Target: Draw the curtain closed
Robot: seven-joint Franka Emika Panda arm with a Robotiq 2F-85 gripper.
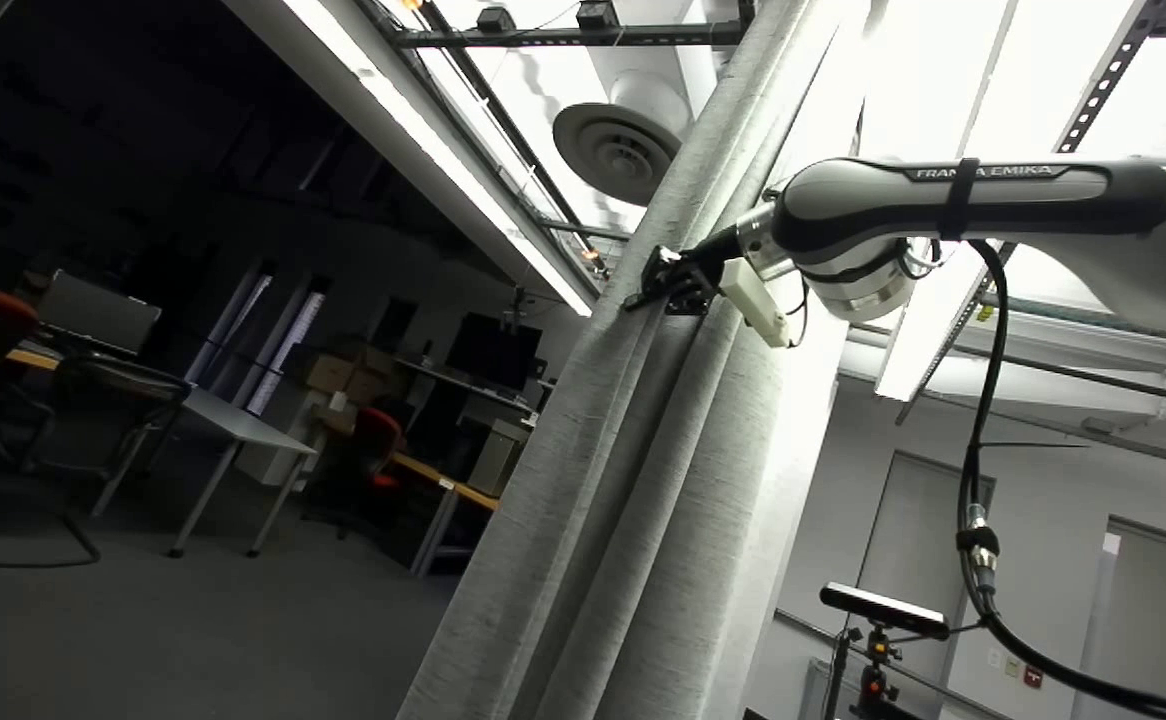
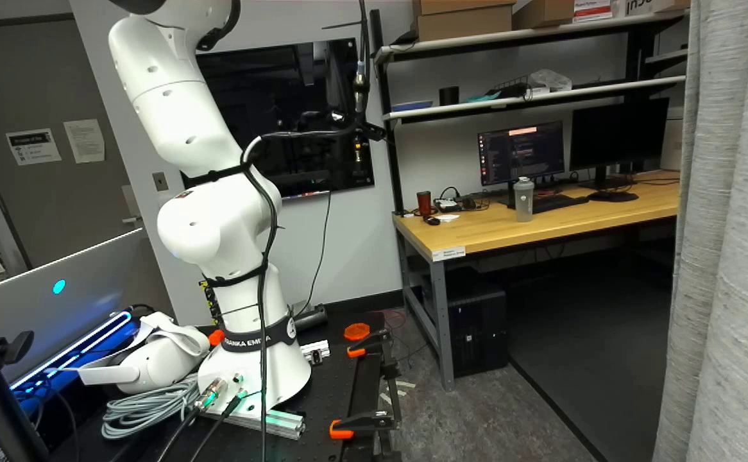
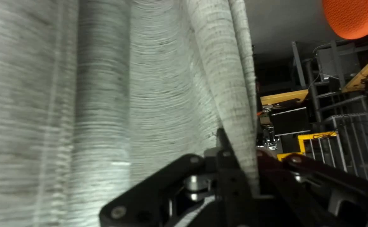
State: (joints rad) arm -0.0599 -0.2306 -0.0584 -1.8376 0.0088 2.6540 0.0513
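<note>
The whole scene is taken over by a very tall, pale grey, woven-fabric curtain (image 1: 643, 470), hung in long vertical pleats, caught in both exterior views and spread across much of the wrist view. Soft, limp cloth should be expected: hard to damage, given some bite by that ribbed weave, yet probably heavy to drag at full height. A gathered fold near the free border is the place to be gripped, the pull best kept sideways and steady, or the hold may be lost.

Behind it, in an exterior view, one end of a light-wood-topped, grey-legged bench (image 2: 579, 219) is hidden. And now the white, black-trimmed robot arm (image 1: 1053, 205), stretched toward the curtain: FRANKA EMIKA can be read along it, crossed by a black strap (image 1: 959, 200), and the name is repeated on the dark band (image 2: 262, 339) round its base. In close, the black metal fingers (image 3: 234, 186) are found clamped tight, a narrow fold of that cloth pinched between them. Then a white paper notice with a black heading (image 2: 33, 147) is posted beside another white sheet (image 2: 85, 140), both too small to be read. Last, a little white label (image 2: 449, 253) on the bench's front edge, its print equally lost.
</note>
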